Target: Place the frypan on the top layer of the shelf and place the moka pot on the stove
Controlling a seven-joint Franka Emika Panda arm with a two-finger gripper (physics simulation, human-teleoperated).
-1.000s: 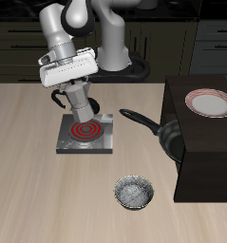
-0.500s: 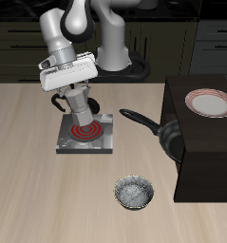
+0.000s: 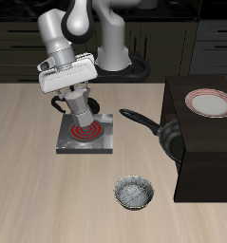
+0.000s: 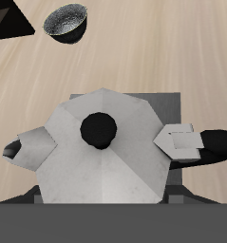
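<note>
My gripper [image 3: 76,98] is shut on the moka pot [image 3: 80,107] and holds it over the back part of the stove [image 3: 86,136], a grey plate with a red coil. The pot's black handle [image 3: 56,98] sticks out to one side. In the wrist view the silver faceted moka pot [image 4: 105,142] with its black knob fills the frame, with the stove [image 4: 170,102] under it; my fingers are hidden. The black frypan [image 3: 170,139] lies on the table against the dark shelf [image 3: 205,157], its handle [image 3: 137,118] pointing toward the stove.
A white plate with a pink rim [image 3: 210,102] lies on the shelf top. A small silvery patterned bowl [image 3: 134,194] stands near the table's front edge; it also shows in the wrist view [image 4: 69,19]. Dark cabinets stand behind the table.
My gripper with the moka pot has shifted very slightly down over the stove. Nothing else has moved.
</note>
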